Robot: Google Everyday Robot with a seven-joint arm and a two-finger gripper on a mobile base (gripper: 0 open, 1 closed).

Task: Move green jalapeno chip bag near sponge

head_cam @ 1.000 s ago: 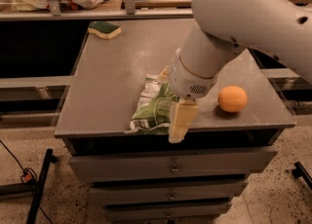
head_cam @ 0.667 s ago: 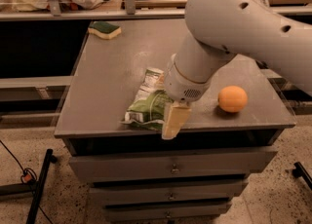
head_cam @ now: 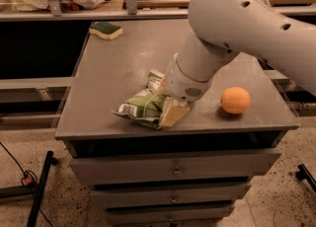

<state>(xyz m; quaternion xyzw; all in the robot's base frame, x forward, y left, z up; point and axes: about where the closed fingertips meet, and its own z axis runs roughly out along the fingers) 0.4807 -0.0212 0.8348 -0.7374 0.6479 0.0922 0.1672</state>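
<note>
My gripper (head_cam: 173,113) sits on the green jalapeno chip bag (head_cam: 140,107) at the table (head_cam: 123,63) front; can't tell if it's clamped. I'd lift clear, then head back-left to the sponge (head_cam: 105,30).

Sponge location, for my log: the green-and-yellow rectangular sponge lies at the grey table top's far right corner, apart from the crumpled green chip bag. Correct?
No. The camera view shows the green-and-yellow rectangular sponge at the far left corner of the grey table top, apart from the crumpled green chip bag, where the gripper is.
</note>
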